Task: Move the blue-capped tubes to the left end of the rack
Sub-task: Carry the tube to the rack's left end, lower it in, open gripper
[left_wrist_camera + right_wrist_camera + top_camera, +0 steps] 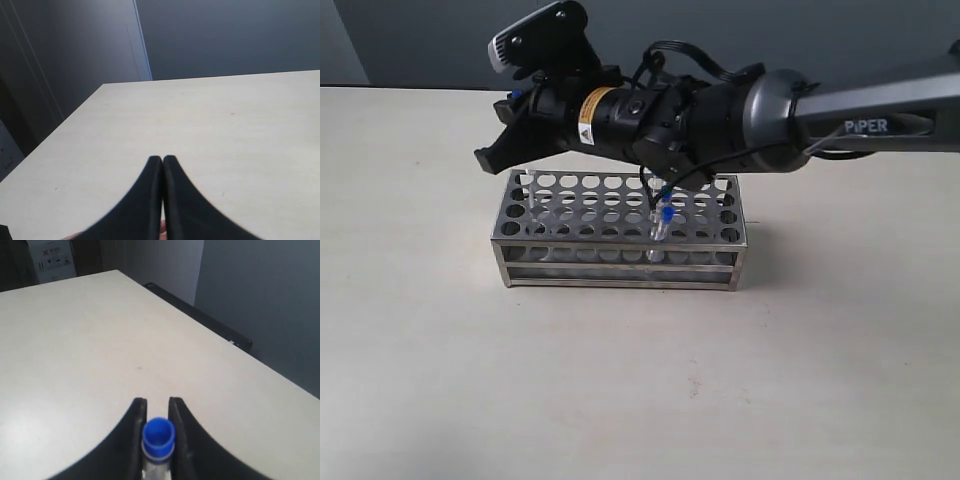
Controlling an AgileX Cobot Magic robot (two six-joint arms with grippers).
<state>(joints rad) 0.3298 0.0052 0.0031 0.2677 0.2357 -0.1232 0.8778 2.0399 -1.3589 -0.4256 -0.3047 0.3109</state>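
Note:
The steel rack (620,262) stands mid-table. One blue-capped tube (663,216) stands in a front-row hole right of the middle. My right gripper (492,153) reaches across from the right and hangs over the rack's left end. It is shut on another blue-capped tube (158,436), whose cap sits just behind the fingertips (140,407). A thin clear tube end (531,188) shows at the rack's left-end holes below that gripper. The arm hides only a small part of the rack's back rows, and no other tubes show. My left gripper (162,159) is shut on nothing over bare table, outside the exterior view.
The beige table (640,380) spreads all round the rack. The dark right arm (720,110) stretches low over the rack's back and right part. A dark wall lies beyond the table's far edge.

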